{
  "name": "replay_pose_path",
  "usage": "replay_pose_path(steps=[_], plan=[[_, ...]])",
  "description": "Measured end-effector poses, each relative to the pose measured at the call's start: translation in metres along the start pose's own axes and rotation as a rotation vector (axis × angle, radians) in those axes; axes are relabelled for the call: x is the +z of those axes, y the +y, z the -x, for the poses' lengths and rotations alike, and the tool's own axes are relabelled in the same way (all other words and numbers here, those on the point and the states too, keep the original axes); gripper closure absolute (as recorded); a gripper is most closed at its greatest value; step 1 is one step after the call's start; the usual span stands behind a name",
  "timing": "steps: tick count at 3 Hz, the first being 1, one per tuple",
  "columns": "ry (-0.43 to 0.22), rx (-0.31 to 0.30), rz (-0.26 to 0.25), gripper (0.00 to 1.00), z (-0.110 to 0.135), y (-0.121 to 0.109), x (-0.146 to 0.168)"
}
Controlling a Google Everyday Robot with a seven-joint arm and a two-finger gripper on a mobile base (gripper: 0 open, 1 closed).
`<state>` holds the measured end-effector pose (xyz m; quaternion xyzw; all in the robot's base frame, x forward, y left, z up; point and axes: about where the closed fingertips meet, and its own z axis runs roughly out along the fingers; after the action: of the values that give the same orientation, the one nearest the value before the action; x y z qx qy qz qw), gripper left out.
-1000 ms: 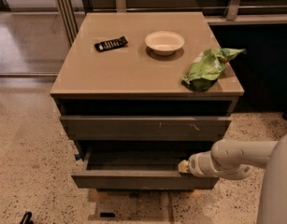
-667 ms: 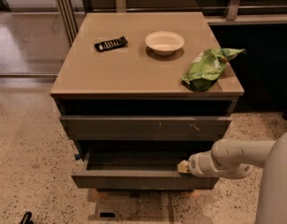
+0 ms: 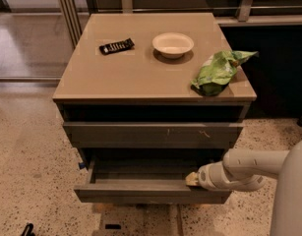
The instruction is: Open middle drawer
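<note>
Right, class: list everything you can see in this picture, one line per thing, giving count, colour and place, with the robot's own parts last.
cabinet: one, tan top and dark grey-brown body, centre of view.
remote-like object: one, black, back left of the cabinet top.
bowl: one, cream, back centre of the top.
crumpled bag: one, green, right front of the top.
scratched drawer front: one, dark grey-brown, just under the top.
middle drawer: one, dark grey-brown with grey inside, pulled out below the scratched front.
arm: one, white, entering from the lower right.
gripper: one, pale, at the right end of the middle drawer's front.
</note>
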<state>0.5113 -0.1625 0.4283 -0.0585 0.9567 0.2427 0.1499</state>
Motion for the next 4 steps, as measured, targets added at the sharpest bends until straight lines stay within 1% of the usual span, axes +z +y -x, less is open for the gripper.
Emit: replay_pose_path(steps=[3, 4], plan=[[0.027, 0.046, 0.03, 1.0, -0.021, 0.001, -0.006], [0.034, 0.047, 0.031, 1.0, -0.025, 0.002, -0.007]])
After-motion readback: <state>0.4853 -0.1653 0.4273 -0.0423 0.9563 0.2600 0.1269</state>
